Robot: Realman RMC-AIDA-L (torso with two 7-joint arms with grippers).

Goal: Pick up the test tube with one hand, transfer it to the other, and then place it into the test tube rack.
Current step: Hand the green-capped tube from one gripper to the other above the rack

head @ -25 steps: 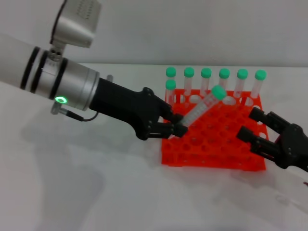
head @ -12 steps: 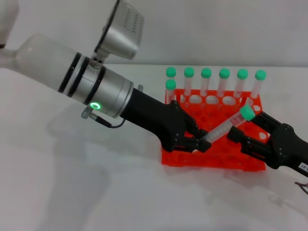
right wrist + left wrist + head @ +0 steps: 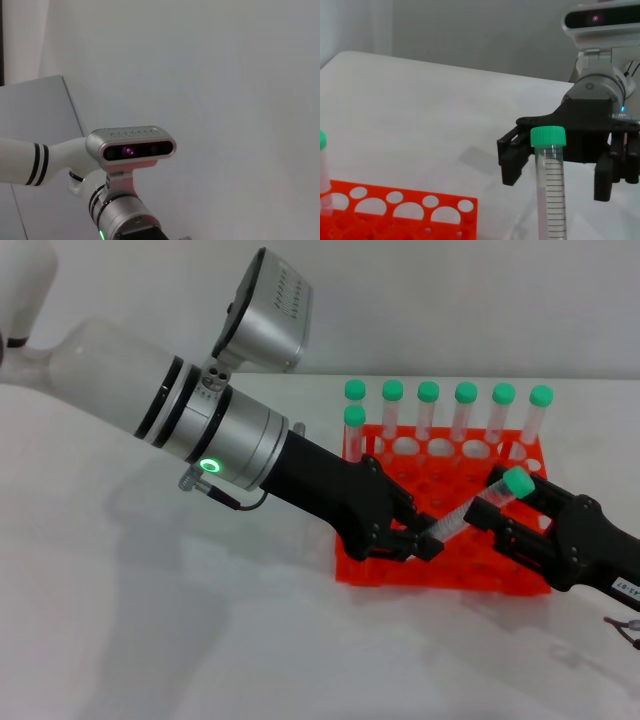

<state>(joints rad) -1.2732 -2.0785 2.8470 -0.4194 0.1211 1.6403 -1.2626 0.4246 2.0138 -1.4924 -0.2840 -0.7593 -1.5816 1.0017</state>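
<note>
The test tube (image 3: 478,505), clear with a green cap, is held tilted over the orange test tube rack (image 3: 445,558), its lower end pinched by the left gripper (image 3: 418,540), its cap between the spread fingers of the right gripper (image 3: 508,510), with seven capped tubes (image 3: 447,412) standing behind.

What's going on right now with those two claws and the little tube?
Left gripper shut on tube at its lower end, above rack. Right gripper open around the capped end, not yet clamped. Nothing in the way.
</note>
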